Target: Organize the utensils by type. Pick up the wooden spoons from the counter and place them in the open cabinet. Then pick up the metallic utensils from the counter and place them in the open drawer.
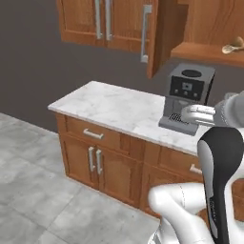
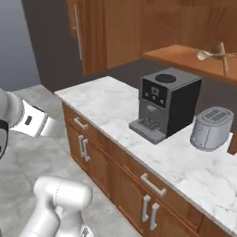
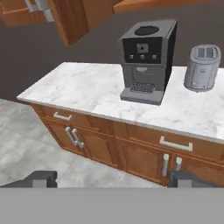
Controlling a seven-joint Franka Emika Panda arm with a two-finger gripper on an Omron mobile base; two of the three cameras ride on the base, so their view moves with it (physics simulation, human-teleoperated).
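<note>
On the marble counter (image 3: 87, 92), coffee machine (image 3: 146, 59), toaster (image 3: 202, 66), grey floor (image 3: 30, 144)

Wooden spoons (image 2: 214, 54): pale bowls, brown handles, lying crossed on the open cabinet (image 2: 185, 58) shelf, at 1 o'clock in the right base view, 2 o'clock edge in the left base view. Cabinet reddish-brown, door swung open, long grey bar handle. Desk (image 1: 114, 107): white marble, grey veins, over brown wooden cabinets
</note>
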